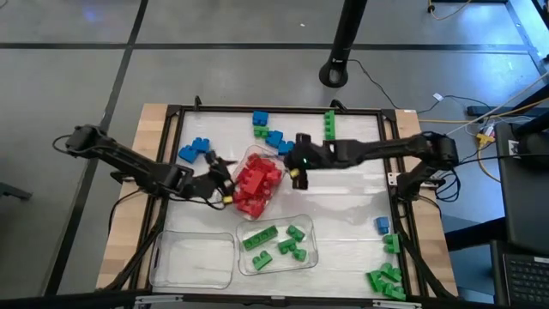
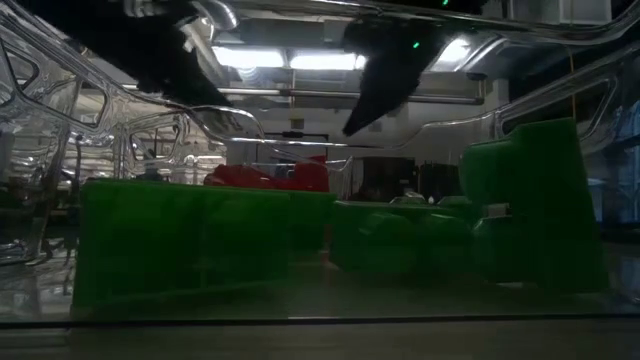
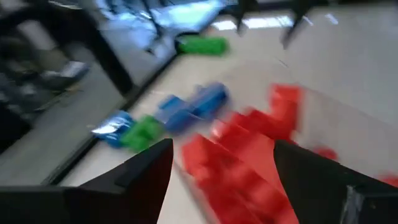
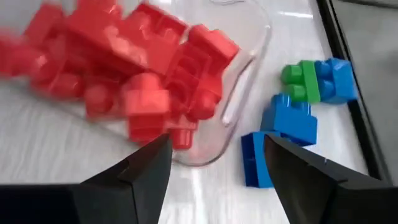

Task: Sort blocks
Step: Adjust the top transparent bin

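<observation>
- Nearest the front edge of the bench (image 1: 343, 180) sit two clear trays side by side: the left tray (image 1: 193, 260) holds nothing, and the green tray (image 1: 276, 244) next to it holds several green blocks (image 1: 289, 245) lying flat at mixed angles.
- At the front right corner of the bench a cluster of green blocks (image 1: 385, 281) lies loose, with one blue block (image 1: 382, 225) just beyond it.
- In the middle, the tilted red tray (image 1: 257, 180) is heaped with red blocks (image 1: 255, 184); its long axis runs diagonally, from front left to far right.
- The left claw (image 1: 225, 183) is at that tray's left side, its fingers spread with nothing between them; in the left wrist view the red heap lies just ahead of them.
- The right claw (image 1: 296, 174) is at the tray's right rim, fingers likewise spread and holding nothing.
- Farther back, loose blue blocks (image 1: 195, 151) lie to the left of the tray, and a blue and green group (image 1: 268, 130) lies behind it.
- Farthest, a green stack (image 1: 329, 124) lies near the far rail, its long axis pointing front to back.
</observation>
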Controlling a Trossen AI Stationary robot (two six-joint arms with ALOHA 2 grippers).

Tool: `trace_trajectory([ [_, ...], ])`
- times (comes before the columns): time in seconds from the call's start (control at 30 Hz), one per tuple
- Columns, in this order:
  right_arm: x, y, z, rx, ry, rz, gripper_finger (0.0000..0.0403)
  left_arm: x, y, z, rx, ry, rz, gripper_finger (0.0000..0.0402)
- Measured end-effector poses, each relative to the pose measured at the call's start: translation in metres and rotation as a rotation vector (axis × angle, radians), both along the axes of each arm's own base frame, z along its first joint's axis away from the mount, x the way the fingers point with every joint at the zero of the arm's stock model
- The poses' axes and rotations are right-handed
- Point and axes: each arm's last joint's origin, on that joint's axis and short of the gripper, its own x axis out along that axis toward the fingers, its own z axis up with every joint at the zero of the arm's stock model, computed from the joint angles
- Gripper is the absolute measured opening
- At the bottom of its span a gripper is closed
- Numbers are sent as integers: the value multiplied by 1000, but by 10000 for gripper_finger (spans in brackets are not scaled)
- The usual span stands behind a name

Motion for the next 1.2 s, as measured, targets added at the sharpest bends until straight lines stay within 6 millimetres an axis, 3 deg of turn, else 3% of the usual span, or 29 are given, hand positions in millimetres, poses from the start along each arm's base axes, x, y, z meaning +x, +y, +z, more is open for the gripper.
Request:
trace_trajectory([
  [0.17, 18, -32, -20, 125, -68, -18, 253, -12, 16, -7, -23, -110, 99, 269],
  [0.33, 25, -54, -45, 157, -35, -68, 253, -20, 23, -26, -23, -73, 130, 269],
  [0.5, 28, -68, -53, 169, -56, -80, 246, -23, 23, -32, -48, -76, 141, 269],
  [0.63, 30, -69, -56, 143, -55, -62, 199, -23, 23, -33, -49, -74, 141, 269],
  [0.93, 26, -80, -56, 62, -23, -35, 16, -23, 23, -33, -49, -74, 140, 269],
  [1.2, 15, -96, -55, 40, 38, 7, 12, -23, 23, -33, -51, -72, 140, 269],
])
